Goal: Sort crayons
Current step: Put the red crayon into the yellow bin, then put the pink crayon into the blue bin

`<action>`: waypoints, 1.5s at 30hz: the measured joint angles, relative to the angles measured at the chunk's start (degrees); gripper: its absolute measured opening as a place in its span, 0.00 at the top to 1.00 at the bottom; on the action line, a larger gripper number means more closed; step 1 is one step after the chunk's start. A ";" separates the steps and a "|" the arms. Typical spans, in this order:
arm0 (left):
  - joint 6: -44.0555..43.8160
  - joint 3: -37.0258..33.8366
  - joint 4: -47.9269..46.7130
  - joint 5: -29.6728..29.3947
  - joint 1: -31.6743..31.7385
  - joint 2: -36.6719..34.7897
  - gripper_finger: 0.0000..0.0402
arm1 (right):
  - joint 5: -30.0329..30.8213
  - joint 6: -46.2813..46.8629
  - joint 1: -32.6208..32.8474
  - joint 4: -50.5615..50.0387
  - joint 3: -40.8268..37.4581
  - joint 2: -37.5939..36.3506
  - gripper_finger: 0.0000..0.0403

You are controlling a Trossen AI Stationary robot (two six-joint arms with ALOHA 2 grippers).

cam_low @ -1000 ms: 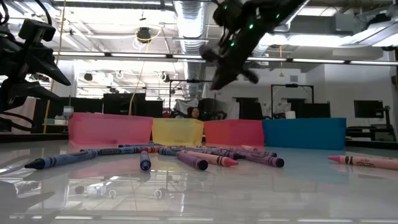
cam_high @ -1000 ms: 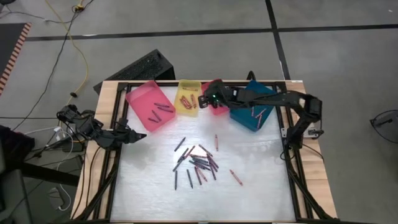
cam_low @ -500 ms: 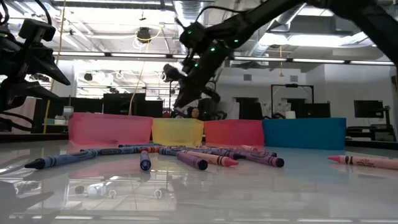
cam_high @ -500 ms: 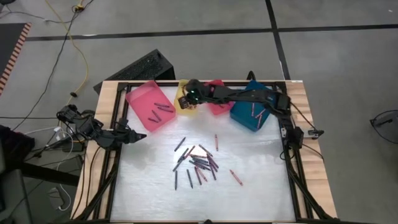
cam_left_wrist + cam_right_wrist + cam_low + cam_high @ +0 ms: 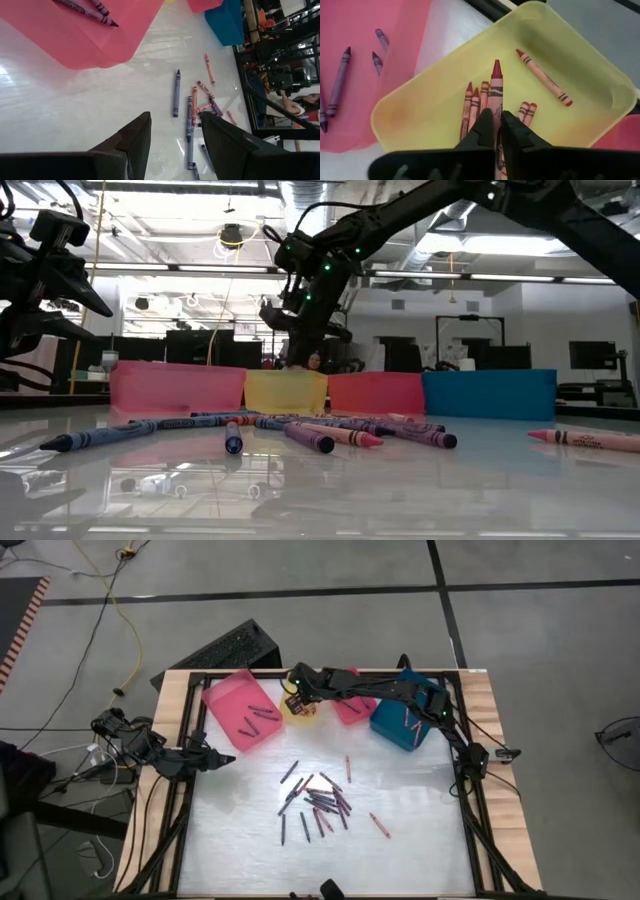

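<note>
Here, left of the yellow tray (image 5: 301, 706), my left gripper (image 5: 222, 758) waits part open; above it my right gripper (image 5: 496, 127) pinches a red crayon (image 5: 494, 95); the loose crayons (image 5: 318, 800) nearer me remain unsorted.

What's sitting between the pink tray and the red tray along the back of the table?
The yellow tray sits between the pink tray and the red tray, in the high view. The right gripper hangs over it, pinching a red crayon.
</note>
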 joint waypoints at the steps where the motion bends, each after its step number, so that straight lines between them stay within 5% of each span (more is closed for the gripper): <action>1: 0.00 0.00 -0.04 0.02 -0.02 0.00 0.59 | 0.02 -0.05 0.00 0.15 0.00 -0.01 0.93; 12: 0.40 0.00 -0.11 -0.07 -0.01 -0.02 0.59 | -4.47 -1.38 -0.76 -3.99 0.29 -2.99 0.84; 20: 0.61 0.00 -0.23 0.09 -0.02 0.00 0.59 | -8.43 4.80 4.19 -32.19 1.69 -10.18 0.84; 27: 0.26 0.00 -0.09 0.03 -0.01 0.00 0.59 | -2.64 17.04 14.54 -48.92 0.91 -11.00 0.84; 37: 1.09 0.00 -0.04 0.15 -0.02 0.00 0.59 | -1.70 30.79 23.40 -46.76 -10.36 -10.95 0.84; 45: 1.51 0.00 0.06 0.17 -0.01 0.00 0.59 | -2.99 37.26 26.48 -32.60 -17.57 -12.09 0.84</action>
